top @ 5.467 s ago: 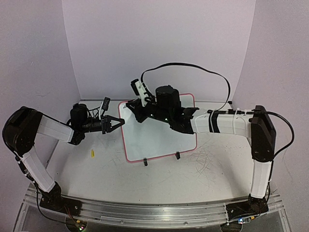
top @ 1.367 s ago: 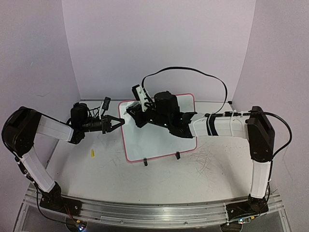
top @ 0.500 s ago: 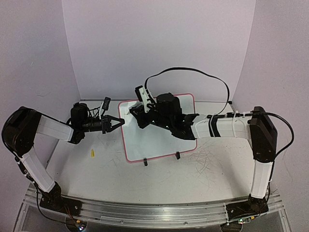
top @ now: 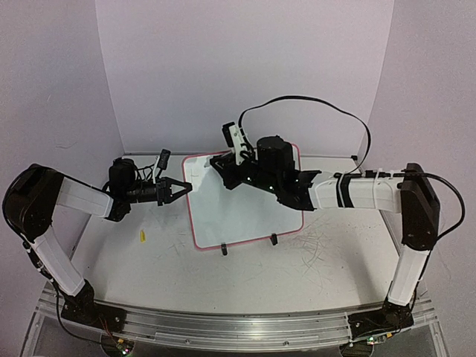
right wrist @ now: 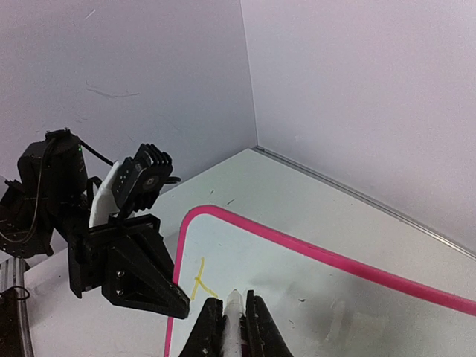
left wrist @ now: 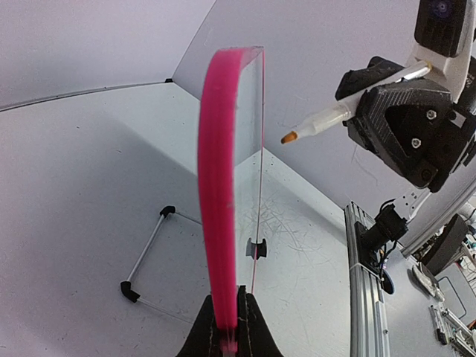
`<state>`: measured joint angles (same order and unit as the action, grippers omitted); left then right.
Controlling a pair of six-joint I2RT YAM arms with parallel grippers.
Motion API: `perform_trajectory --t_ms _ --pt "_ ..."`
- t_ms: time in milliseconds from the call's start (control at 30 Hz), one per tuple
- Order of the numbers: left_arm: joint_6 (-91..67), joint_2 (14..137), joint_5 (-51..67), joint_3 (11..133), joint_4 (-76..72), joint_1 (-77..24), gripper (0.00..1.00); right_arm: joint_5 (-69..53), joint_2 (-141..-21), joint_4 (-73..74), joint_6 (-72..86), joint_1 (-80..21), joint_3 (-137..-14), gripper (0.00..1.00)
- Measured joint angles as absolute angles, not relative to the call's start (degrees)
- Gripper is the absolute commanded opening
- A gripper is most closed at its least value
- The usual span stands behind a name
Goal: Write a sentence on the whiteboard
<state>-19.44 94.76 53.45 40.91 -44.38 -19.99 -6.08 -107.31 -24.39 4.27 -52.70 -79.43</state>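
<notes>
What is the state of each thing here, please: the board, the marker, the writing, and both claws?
Whiteboard: clamped at its left edge.
Sentence: only a few short yellow strokes visible.
Marker: uncapped, tip apparently off the board.
Left claw: shut on the whiteboard's frame.
Right claw: shut on the marker.

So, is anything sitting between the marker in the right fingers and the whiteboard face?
Nothing visible does. The marker in the right gripper points at the whiteboard with only open air between, seen from the left wrist. The left gripper pinches the board's left edge, off the writing face.
</notes>
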Motion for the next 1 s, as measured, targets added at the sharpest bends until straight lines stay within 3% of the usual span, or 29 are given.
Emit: perform_trajectory --t_ms 1000 --pt "-19.40 94.76 53.77 40.93 -44.38 -19.99 0.00 -8.79 -111.66 -24.32 4.75 -52.49 -84.45 0.00"
